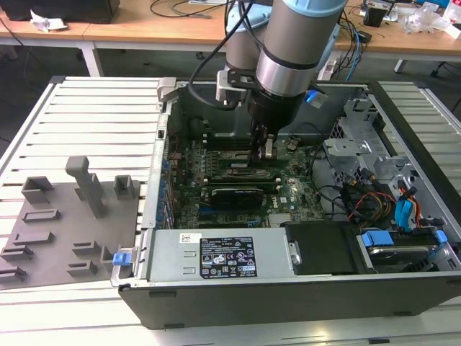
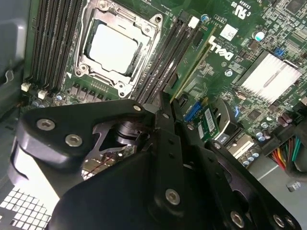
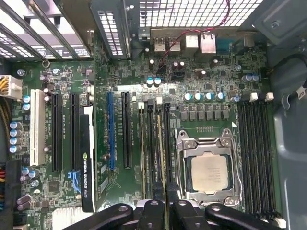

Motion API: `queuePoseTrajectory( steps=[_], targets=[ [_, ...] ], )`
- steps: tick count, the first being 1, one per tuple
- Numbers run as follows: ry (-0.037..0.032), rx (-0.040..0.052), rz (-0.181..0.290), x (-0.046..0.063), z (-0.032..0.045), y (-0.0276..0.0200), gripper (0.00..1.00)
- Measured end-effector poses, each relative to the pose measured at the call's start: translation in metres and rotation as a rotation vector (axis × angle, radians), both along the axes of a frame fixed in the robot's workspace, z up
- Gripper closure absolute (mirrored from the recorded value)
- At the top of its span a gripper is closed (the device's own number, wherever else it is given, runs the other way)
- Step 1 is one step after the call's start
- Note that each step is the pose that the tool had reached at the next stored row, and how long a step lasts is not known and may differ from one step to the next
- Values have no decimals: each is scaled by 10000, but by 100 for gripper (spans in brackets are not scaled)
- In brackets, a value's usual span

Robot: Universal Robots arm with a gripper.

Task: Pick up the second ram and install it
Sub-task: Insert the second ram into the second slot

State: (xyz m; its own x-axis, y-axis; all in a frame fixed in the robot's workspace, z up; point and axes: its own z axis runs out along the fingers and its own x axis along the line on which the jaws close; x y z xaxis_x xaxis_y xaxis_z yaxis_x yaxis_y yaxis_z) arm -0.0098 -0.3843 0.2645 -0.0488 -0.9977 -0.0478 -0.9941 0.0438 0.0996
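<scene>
I have the gripper [image 1: 267, 150] down inside the computer case [image 1: 288, 299], at the frame's centre, fingers [image 3: 160, 211] clamped on the second ram [image 3: 159, 143], which stands edge-on in a memory slot [image 3: 149, 148] beside the CPU socket [image 3: 207, 167]. To seat it well I'd press straight down, keeping it square. I count one ram stick held, one socket.
</scene>
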Motion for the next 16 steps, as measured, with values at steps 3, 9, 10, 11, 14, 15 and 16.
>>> queuePoseTrajectory(
  steps=[3,9,10,11,14,15,16],
  targets=[
    [0,-1,0,-33,-73,16,86],
    [0,-30,-236,-126,-197,38,86],
    [0,-30,-270,-126,-207,38,86],
    [1,-31,-286,-126,-228,38,86],
    [0,-30,-289,-138,-278,39,86],
    [0,-31,-289,-140,-287,38,86],
    [1,-31,-288,-140,-305,38,86]
  ],
)
